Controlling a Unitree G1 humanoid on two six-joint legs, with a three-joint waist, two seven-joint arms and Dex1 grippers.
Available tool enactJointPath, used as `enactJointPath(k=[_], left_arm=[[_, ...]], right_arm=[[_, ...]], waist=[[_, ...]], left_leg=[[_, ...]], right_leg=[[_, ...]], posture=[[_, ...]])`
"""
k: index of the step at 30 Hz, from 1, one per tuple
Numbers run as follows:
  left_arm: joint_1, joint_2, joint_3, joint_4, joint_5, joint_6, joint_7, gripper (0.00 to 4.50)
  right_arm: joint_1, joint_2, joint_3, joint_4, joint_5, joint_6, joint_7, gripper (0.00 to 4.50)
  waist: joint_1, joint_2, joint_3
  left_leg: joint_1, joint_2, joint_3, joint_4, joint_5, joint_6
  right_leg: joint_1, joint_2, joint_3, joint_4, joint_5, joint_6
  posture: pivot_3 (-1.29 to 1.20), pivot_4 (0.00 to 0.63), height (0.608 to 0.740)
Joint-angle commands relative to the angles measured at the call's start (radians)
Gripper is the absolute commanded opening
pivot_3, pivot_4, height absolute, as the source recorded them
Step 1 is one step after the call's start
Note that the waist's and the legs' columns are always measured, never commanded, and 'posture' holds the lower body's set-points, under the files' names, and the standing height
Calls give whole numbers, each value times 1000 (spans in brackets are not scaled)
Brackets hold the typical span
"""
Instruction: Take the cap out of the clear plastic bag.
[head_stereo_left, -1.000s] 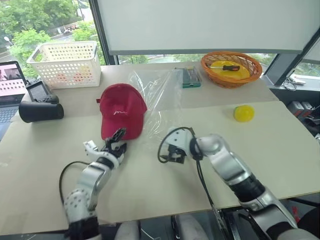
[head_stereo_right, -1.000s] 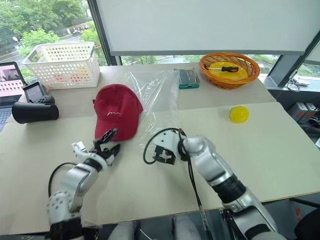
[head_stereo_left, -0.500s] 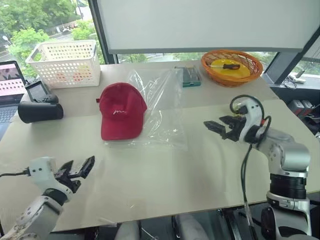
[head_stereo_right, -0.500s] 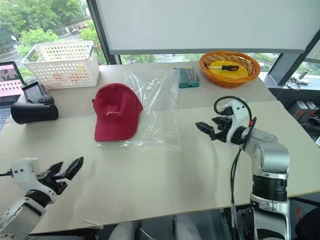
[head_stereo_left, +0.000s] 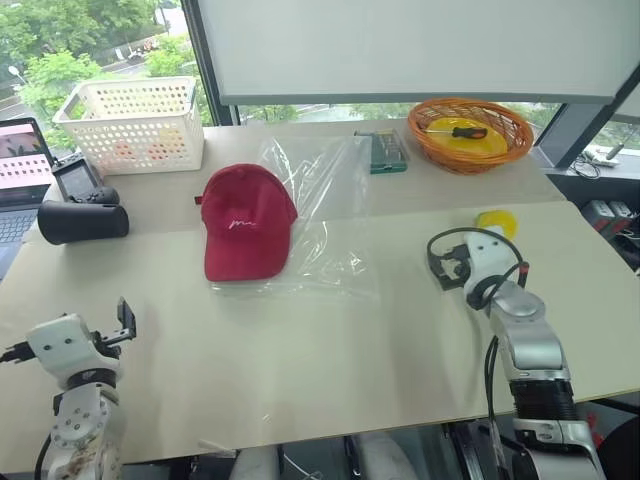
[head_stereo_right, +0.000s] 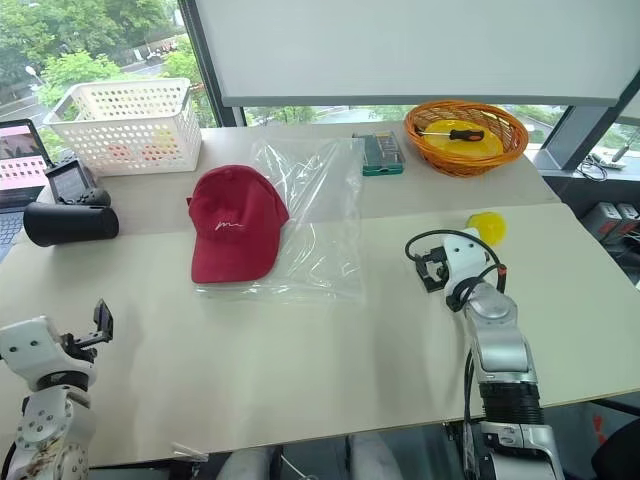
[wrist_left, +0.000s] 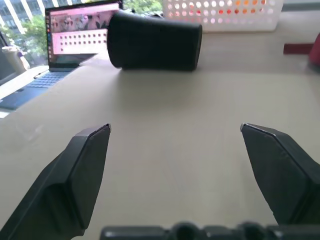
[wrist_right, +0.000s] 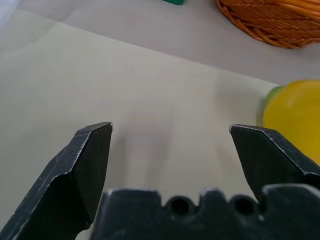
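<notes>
From the head views, the cap (head_stereo_left: 246, 223) lay overlapping the left part of the clear plastic bag (head_stereo_left: 322, 222) on the table (head_stereo_left: 330, 340). Both arms were well apart from them.

In the left wrist view, the left gripper (wrist_left: 175, 130) was wide open and held nothing. A black cup (wrist_left: 155, 41) lay on its side ahead.

In the right wrist view, the right gripper (wrist_right: 171, 129) was wide open and empty too, near a yellow ball (wrist_right: 295, 116).
</notes>
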Motion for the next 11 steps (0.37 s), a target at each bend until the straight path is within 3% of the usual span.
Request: enactJointPath(k=[1, 11], left_arm=[[-5, 2, 37, 10, 3, -36, -43, 4500], [-28, -21, 62, 28, 4, -42, -76, 4500]], right_arm=[[-3, -8, -30, -10, 12, -46, -18, 4450], [2, -5, -27, -5, 23, -49, -16, 4450]], waist=[[-3, 0, 0], [-3, 0, 0]], left_leg=[[1, 0, 0, 0, 0, 0], [2, 1, 0, 1, 0, 0]], right_leg=[[0, 0, 0, 0, 0, 0], [2, 1, 0, 2, 0, 0]], posture=[[0, 150, 736], [0, 150, 736]])
